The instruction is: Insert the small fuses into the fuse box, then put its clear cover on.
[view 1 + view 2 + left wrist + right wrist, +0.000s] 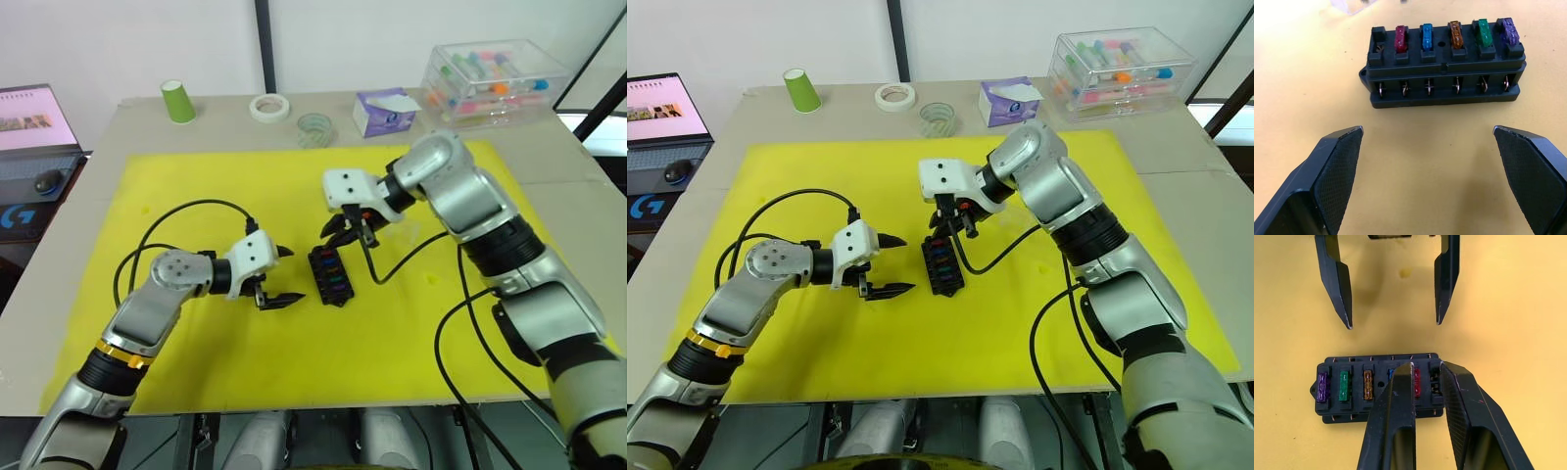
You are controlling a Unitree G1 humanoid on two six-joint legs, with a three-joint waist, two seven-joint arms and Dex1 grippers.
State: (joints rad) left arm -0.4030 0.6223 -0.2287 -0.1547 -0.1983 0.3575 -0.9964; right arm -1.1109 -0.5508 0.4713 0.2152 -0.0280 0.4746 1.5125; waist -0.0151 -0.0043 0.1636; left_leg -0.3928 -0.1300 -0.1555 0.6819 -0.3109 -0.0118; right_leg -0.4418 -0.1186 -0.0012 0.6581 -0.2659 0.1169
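On the yellow mat (411, 333), the fuse box (329, 276) lies between the two grippers, five of six slots filled.

Fuses (1452, 35) seated in a row: purple, green, brown, blue, red; the end slot beside the red one is bare. Right gripper (1426, 369) hangs over that end of the fuse box, fingers (1400, 406) nearly together with a narrow gap, nothing visibly held. Left gripper (279, 276) hovers just beside the fuse box, a little above the mat, jaws spread wide and empty. Beyond the fuse box at the table's far edge: green cup (178, 101), tape roll (268, 107), tissue pack (384, 111), clear storage box (495, 80). No legible writing on any item.
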